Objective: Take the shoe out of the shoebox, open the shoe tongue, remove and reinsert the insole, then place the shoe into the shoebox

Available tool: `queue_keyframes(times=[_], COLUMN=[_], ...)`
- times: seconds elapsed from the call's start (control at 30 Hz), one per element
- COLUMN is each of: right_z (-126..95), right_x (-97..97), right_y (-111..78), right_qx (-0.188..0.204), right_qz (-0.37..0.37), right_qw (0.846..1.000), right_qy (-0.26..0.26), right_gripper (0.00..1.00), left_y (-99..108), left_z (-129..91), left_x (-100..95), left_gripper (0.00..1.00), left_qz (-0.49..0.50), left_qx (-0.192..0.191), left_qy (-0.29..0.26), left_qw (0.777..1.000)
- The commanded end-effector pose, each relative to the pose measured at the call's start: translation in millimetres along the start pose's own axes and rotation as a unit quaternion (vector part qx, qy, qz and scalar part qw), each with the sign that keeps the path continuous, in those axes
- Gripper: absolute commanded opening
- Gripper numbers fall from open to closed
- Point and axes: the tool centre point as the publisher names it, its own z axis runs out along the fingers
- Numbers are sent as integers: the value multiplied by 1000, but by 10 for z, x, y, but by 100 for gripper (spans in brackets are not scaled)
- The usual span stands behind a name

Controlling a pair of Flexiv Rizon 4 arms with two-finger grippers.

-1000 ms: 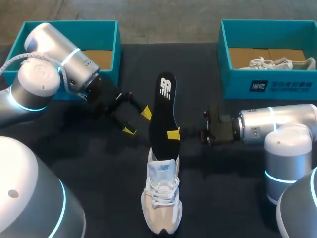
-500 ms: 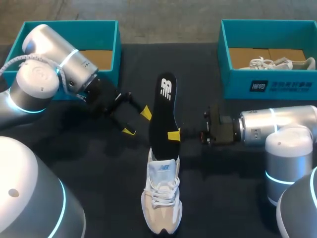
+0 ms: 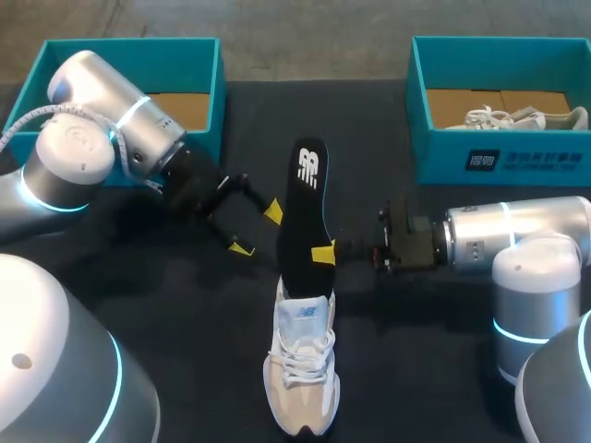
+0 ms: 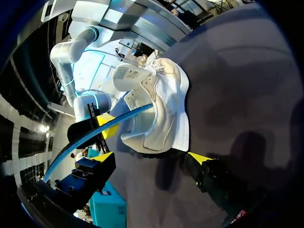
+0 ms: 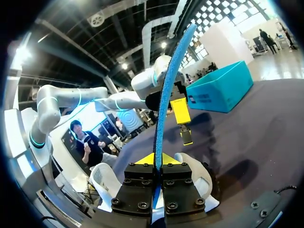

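Note:
A white and beige shoe (image 3: 301,369) lies on the black table, toe toward the front edge. The black insole (image 3: 305,198) stretches from the shoe's opening toward the back, and my right gripper (image 3: 323,252) is shut on its edge. In the right wrist view the insole (image 5: 168,85) rises blue-edged from my right gripper (image 5: 155,160), with the shoe (image 5: 197,175) below. My left gripper (image 3: 258,230) stands open just left of the insole, not touching it. Seen from the left wrist, my left gripper (image 4: 152,156) faces the shoe (image 4: 164,104) and the insole (image 4: 99,133).
A teal shoebox (image 3: 219,83) stands at the back left with only its cardboard floor showing. A second teal shoebox (image 3: 443,161) at the back right holds another white shoe (image 3: 517,118). The left box (image 5: 218,88) also shows beyond the insole in the right wrist view.
My left arm has shifted slightly, and its open fingers have turned a little beside the insole. The right arm, the insole and the shoe have stayed put.

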Motion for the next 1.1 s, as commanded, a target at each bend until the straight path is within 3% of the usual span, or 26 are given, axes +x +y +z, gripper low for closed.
queue_keyframes(times=[0.03, 0.6, 1.1], right_z=[42, 43, 130], right_x=[10, 13, 76], right_y=[-18, -18, 115], right_qx=[-5, -8, 2], right_qz=[-6, -9, -22], right_qw=[1000, 1000, 999], right_qy=[-4, -10, -24], right_gripper=[0, 0, 0], left_y=[33, 33, 33], left_z=[26, 26, 26], left_x=[13, 13, 13], left_gripper=[100, 100, 100], left_qz=[-4, -4, -4], left_qx=[10, 10, 10], left_qy=[-7, -7, -7], left_qw=[1000, 1000, 1000])
